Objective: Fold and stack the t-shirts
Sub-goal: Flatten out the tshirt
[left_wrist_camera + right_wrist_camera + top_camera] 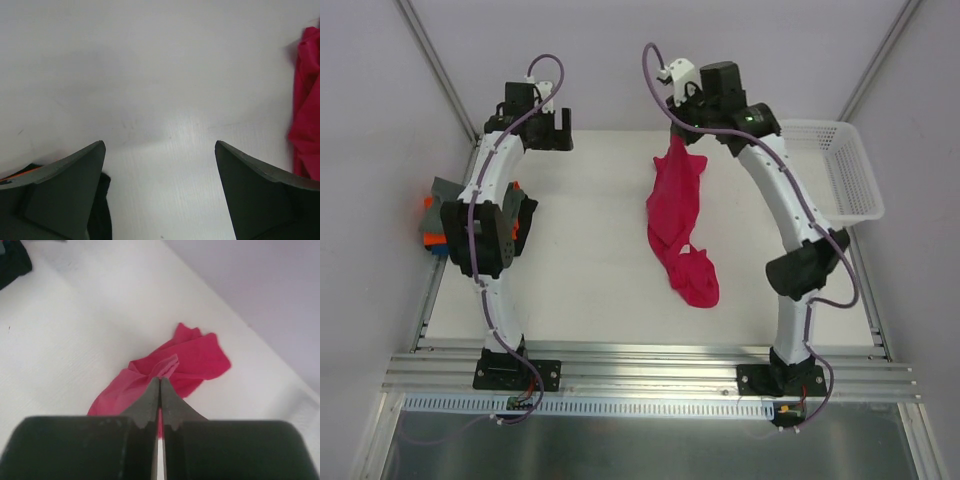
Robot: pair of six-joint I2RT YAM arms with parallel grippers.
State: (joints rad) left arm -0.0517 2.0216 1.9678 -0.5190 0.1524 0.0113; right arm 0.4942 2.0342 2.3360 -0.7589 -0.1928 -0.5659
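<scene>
right pincer (160, 382) aloft, tight on hanging magenta t-shirt (678, 215)

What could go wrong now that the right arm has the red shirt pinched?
The right gripper pinches only a small bunch of the magenta shirt; it may slip out. The shirt trails twisted on the table, so it could spread creased. The left gripper is open and apart, so nothing steadies the lower end.
</scene>
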